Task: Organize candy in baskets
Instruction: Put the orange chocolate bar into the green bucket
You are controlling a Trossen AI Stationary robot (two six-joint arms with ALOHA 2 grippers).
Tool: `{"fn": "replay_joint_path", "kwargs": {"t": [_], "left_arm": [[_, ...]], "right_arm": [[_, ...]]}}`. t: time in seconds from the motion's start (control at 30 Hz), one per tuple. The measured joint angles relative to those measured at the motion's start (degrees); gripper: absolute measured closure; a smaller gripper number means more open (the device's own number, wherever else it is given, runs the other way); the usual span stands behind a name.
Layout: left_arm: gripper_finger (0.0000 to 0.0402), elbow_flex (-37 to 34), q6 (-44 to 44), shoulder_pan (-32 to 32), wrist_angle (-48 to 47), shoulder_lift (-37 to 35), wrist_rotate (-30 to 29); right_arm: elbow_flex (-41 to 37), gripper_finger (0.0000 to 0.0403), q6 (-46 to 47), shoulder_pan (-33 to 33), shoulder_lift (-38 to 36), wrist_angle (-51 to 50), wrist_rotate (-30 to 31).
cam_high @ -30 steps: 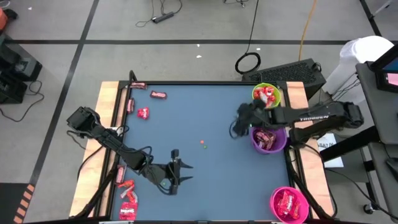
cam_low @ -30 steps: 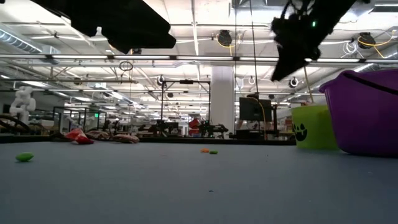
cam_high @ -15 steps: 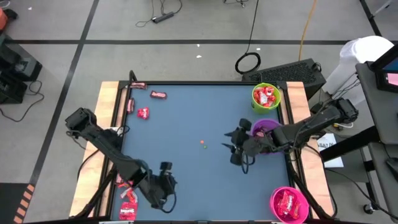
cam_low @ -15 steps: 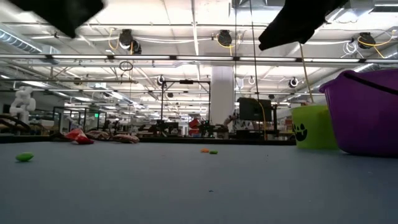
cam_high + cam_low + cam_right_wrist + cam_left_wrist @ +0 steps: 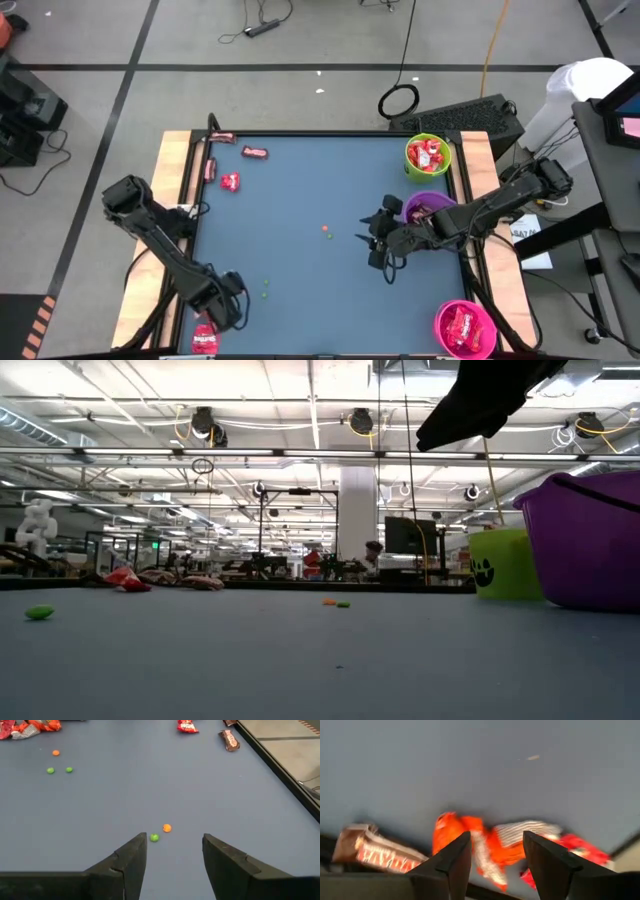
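Observation:
Candy in red wrappers lies in a pile at the table's near left corner (image 5: 205,338), and single pieces lie at the far left (image 5: 230,181). My left gripper (image 5: 226,306) hangs open over that pile, pointing down, its fingers above a red-orange wrapper (image 5: 485,842) without touching it. My right gripper (image 5: 378,246) hovers open over the table's middle right, beside the purple basket (image 5: 428,206). The green basket (image 5: 428,153) at the far right and the pink basket (image 5: 464,328) at the near right hold candy.
Tiny round dots lie loose on the blue table: a green one (image 5: 154,838) and an orange one (image 5: 167,828) just ahead of my right gripper, and two more green ones (image 5: 265,283) near my left gripper. A brown-wrapped candy (image 5: 375,852) lies by the table's left rim.
My left gripper has swung toward the table's near left corner and tipped over to point down at the candy pile. My right gripper has come away from beside the green basket toward the table's middle and near side, then stopped there.

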Motion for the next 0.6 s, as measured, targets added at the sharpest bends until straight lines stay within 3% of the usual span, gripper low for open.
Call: {"fn": "replay_joint_path", "kwargs": {"t": [0.13,0.33,0.47,0.6], "left_arm": [[0.0217,-3.4,-3.4,0.0,2.0,0.0,4.8],[0.0225,-6.4,-3.5,0.2,7.1,0.0,5.4],[0.0263,-7.6,-3.4,0.2,6.7,0.0,5.4],[0.0327,-8.3,-2.9,0.5,6.7,0.0,5.4]], "right_arm": [[0.0,0.0222,-0.1,0.0,0.0,-0.2,0.0],[0.0,0.0222,-0.3,0.0,0.0,-0.2,0.0],[0.0,0.0222,-0.3,0.0,0.0,-0.3,0.0],[0.0,0.0222,-0.3,0.0,0.0,-0.2,0.0]]}}
